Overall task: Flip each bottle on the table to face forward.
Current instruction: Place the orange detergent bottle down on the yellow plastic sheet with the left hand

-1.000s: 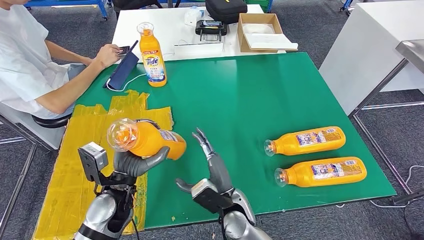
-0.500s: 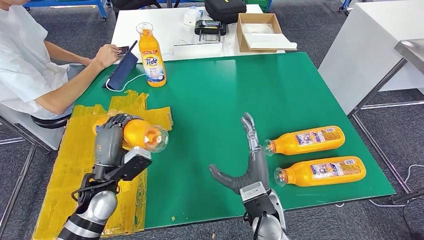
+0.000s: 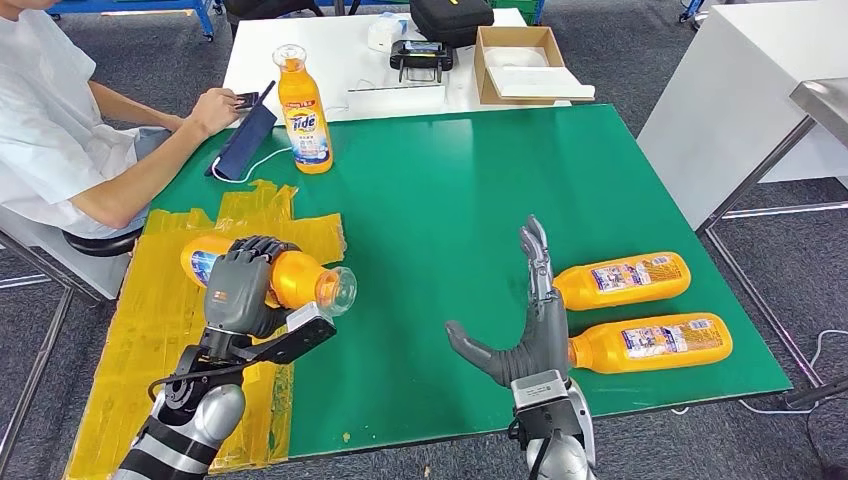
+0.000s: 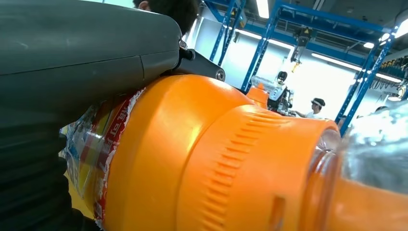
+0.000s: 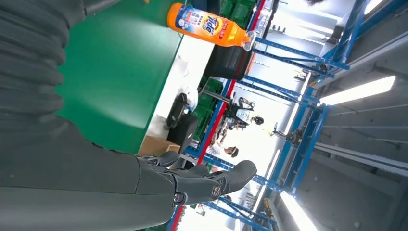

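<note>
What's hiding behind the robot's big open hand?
Behind the right hand lie two orange bottles on the green table. Their bodies and labels show, but the hand covers their cap ends, so I can't see those.

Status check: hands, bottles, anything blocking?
Left hand grips a bottle over the yellow tape. Right hand open, beside two lying bottles. One bottle upright at the far edge. Right hand blocking the lying bottles' cap ends.
</note>
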You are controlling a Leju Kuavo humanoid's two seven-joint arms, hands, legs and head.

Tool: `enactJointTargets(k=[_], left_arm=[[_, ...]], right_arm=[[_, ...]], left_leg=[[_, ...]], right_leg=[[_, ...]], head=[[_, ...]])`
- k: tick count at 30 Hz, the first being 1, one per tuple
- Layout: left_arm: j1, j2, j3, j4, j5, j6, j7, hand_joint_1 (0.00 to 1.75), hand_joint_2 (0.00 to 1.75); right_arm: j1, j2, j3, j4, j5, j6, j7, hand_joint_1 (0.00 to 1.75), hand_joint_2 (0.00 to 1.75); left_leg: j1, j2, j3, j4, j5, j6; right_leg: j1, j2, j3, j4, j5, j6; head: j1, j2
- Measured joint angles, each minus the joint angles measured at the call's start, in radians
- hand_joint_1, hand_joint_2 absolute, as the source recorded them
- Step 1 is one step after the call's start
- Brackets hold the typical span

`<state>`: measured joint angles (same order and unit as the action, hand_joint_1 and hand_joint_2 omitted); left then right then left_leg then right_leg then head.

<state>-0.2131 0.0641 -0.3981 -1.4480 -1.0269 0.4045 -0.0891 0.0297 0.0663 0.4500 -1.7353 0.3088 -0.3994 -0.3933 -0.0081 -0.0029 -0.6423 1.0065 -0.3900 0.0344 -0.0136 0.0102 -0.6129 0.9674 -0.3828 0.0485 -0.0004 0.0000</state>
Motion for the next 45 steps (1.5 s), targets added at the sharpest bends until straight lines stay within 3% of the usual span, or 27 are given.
enactJointTargets(k=[5, 10, 18, 23, 24, 27, 28, 36, 45], left_arm=[[-0.034, 0.018, -0.036, 0.047, -0.211, -0.084, 0.061, 1.75, 1.75], [-0.102, 0.034, -0.093, 0.186, -0.369, -0.179, 0.154, 1.75, 1.75], [-0.209, 0.022, -0.141, 0.457, -0.473, -0.215, 0.279, 1.75, 1.75], [-0.26, -0.005, -0.138, 0.582, -0.486, -0.212, 0.315, 1.75, 1.75], [-0.269, -0.012, -0.135, 0.599, -0.483, -0.208, 0.319, 1.67, 1.75], [-0.285, -0.032, -0.111, 0.638, -0.443, -0.184, 0.331, 0.36, 1.75], [-0.287, -0.039, -0.098, 0.647, -0.425, -0.174, 0.333, 0.0, 1.75], [-0.288, -0.076, -0.003, 0.668, -0.317, -0.128, 0.287, 0.0, 1.75], [-0.274, -0.091, 0.047, 0.662, -0.238, -0.129, 0.231, 0.0, 1.75]], right_arm=[[-0.001, 0.0, -0.004, -0.001, 0.056, -0.02, 0.015, 0.0, 1.75], [-0.002, 0.003, -0.02, -0.009, 0.129, -0.048, 0.032, 0.0, 1.75], [-0.01, 0.008, -0.023, -0.016, 0.178, -0.023, 0.064, 0.0, 1.75], [-0.014, 0.014, -0.02, -0.013, 0.192, -0.02, 0.067, 0.0, 1.75], [-0.014, 0.014, -0.02, -0.012, 0.194, -0.019, 0.068, 0.0, 1.75], [-0.017, 0.016, -0.018, -0.007, 0.198, -0.019, 0.069, 0.0, 1.75], [-0.018, 0.017, -0.017, -0.005, 0.199, -0.019, 0.07, 0.0, 1.75], [-0.023, 0.02, -0.014, 0.011, 0.195, -0.021, 0.075, 0.0, 1.75], [-0.023, 0.02, -0.015, 0.031, 0.173, -0.018, 0.077, 0.0, 1.75]], left_leg=[[0.0, -0.001, 0.0, 0.0, 0.0, 0.0], [0.0, 0.0, 0.0, 0.0, 0.001, 0.0], [0.0, 0.0, 0.0, 0.0, 0.002, 0.0], [0.0, -0.001, -0.001, 0.0, 0.002, 0.0], [0.0, -0.001, -0.001, 0.0, 0.002, 0.0], [0.0, -0.001, -0.001, 0.0, 0.002, 0.0], [0.0, -0.001, -0.001, 0.0, 0.002, 0.0], [0.0, -0.001, -0.001, 0.0, 0.003, 0.0], [0.0, -0.001, -0.002, 0.0, 0.003, 0.0]], right_leg=[[0.0, 0.0, 0.0, 0.0, 0.0, 0.0], [0.0, 0.0, 0.0, 0.0, 0.002, -0.001], [0.0, 0.0, 0.0, 0.0, 0.002, -0.001], [0.0, 0.0, 0.001, 0.0, 0.002, -0.001], [0.0, 0.0, 0.001, 0.0, 0.002, -0.001], [0.0, 0.0, 0.0, 0.0, 0.002, -0.001], [0.0, 0.0, 0.0, 0.0, 0.002, -0.001], [0.0, 0.0, 0.0, 0.0, 0.003, 0.0], [0.0, 0.0, 0.0, 0.0, 0.003, 0.0]], head=[[0.0, 0.0], [0.0, 0.0], [0.0, 0.0], [0.0, 0.0], [0.0, 0.0], [0.0, 0.0], [0.0, 0.0], [0.0, 0.0], [0.0, 0.0]])
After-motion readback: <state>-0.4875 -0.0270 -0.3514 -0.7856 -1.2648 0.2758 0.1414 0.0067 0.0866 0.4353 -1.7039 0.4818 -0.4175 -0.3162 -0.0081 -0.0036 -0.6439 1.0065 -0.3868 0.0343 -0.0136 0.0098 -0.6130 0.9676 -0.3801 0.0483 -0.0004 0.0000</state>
